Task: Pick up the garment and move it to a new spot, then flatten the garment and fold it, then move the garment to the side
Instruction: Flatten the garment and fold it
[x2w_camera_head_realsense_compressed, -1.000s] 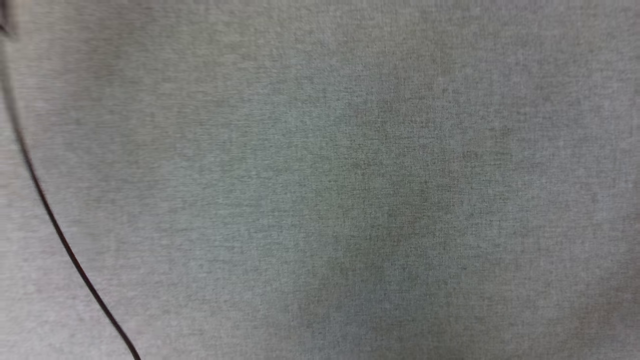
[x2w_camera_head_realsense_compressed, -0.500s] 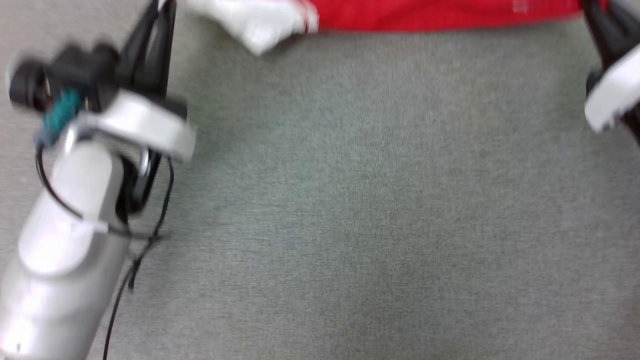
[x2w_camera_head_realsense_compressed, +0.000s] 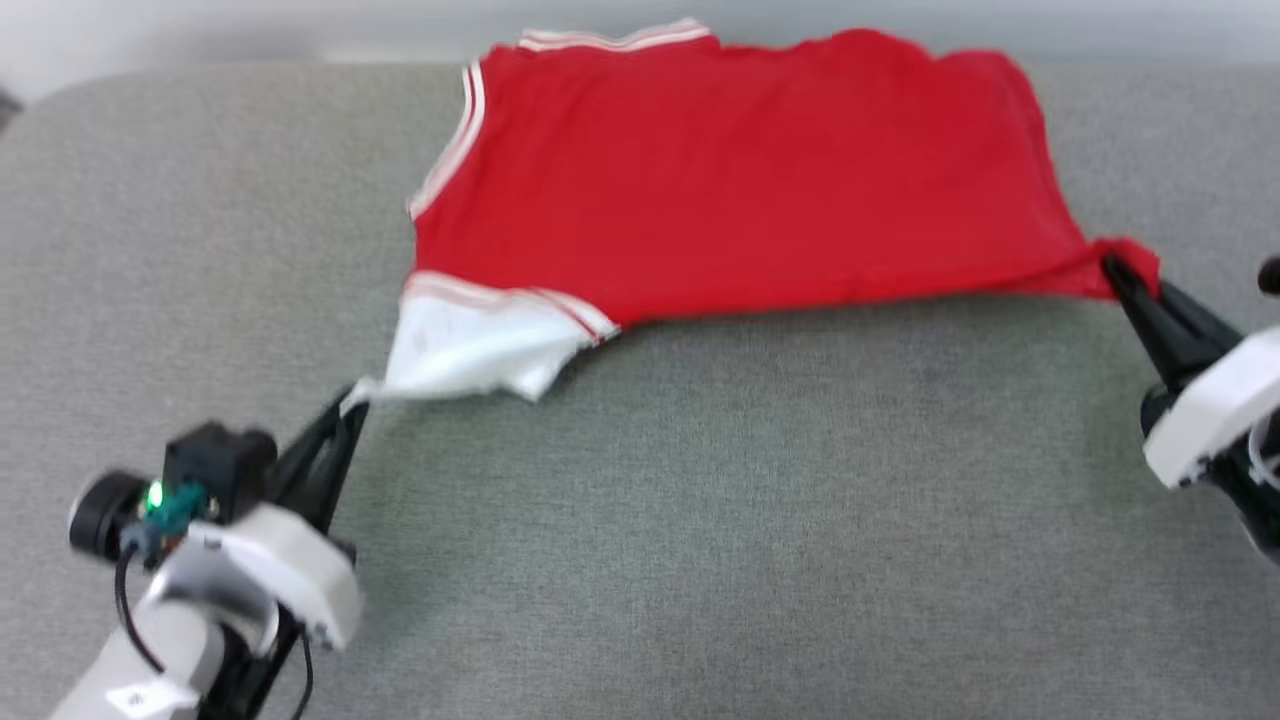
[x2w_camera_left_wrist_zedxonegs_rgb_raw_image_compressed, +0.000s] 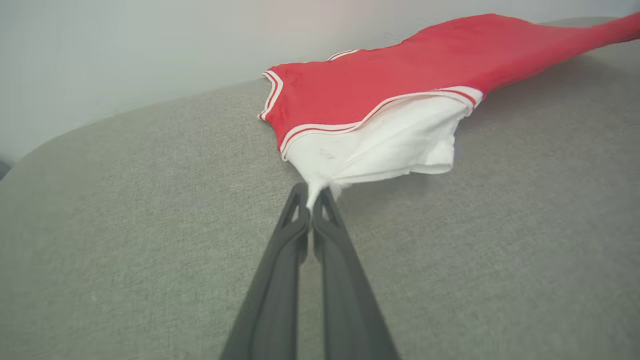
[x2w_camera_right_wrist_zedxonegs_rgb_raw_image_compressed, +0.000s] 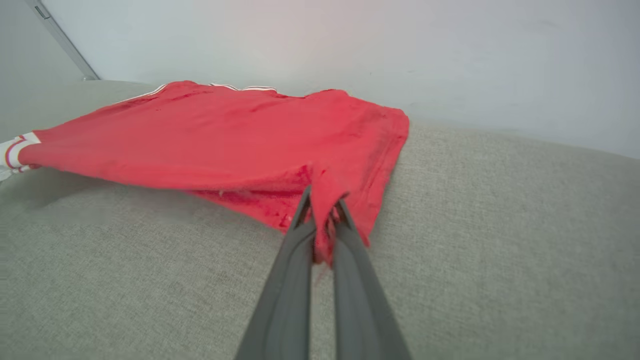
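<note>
Your grey fabric tabletop (x2w_camera_head_realsense_compressed: 700, 560) meets a pale wall (x2w_camera_head_realsense_compressed: 200, 30); the garment (x2w_camera_head_realsense_compressed: 740, 180) lies spread near the tabletop's far edge; your left tool (x2w_camera_head_realsense_compressed: 350, 405) is clenched on its white sleeve (x2w_camera_head_realsense_compressed: 470, 345), your right tool (x2w_camera_head_realsense_compressed: 1118, 268) on its red corner (x2w_camera_head_realsense_compressed: 1138, 255), probably to stretch it flat.

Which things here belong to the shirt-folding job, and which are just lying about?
In the job: red jersey-style T-shirt with white sleeve; left gripper, shut on its sleeve; right gripper, shut on a red corner.
Just there: grey fabric surface under it; pale wall.
</note>
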